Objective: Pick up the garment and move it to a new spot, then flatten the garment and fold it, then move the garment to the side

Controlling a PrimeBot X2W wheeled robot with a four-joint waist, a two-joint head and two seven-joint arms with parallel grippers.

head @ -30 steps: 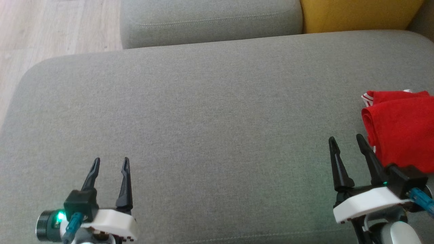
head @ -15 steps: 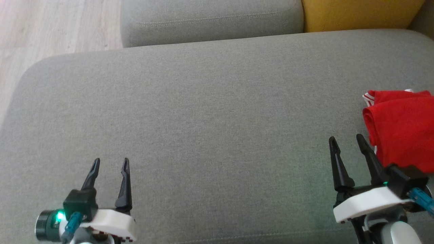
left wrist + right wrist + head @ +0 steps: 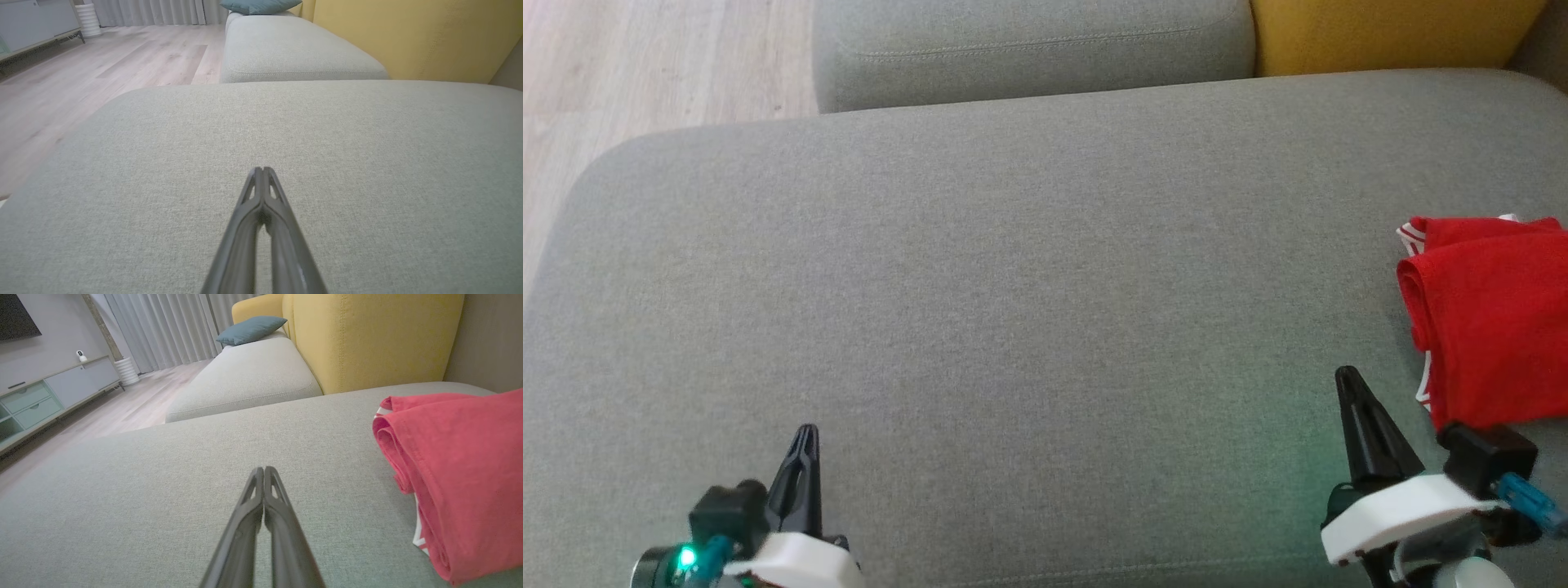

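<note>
Garment (image 3: 1494,318), red and folded in layers, lay at the robot's right end of the broad grey sofa seat (image 3: 1013,286), cut off by the edge of the head view. It looked like a soft, light knit, limp rather than stiff and not slippery, so it would probably sag and spill open if lifted by a single layer. The rolled fold along its inner side, facing the middle of the seat, seemed the best place to pinch, taking all the layers together. The right gripper (image 3: 1347,376) sat just beside that fold without touching it, jaws clenched together on nothing. The left gripper (image 3: 805,433) was well apart at the other side, jaws likewise pressed closed and empty. White trim (image 3: 1406,237) edged the cloth at its far corner and near hem. No brand, label or readable writing showed on it.
</note>
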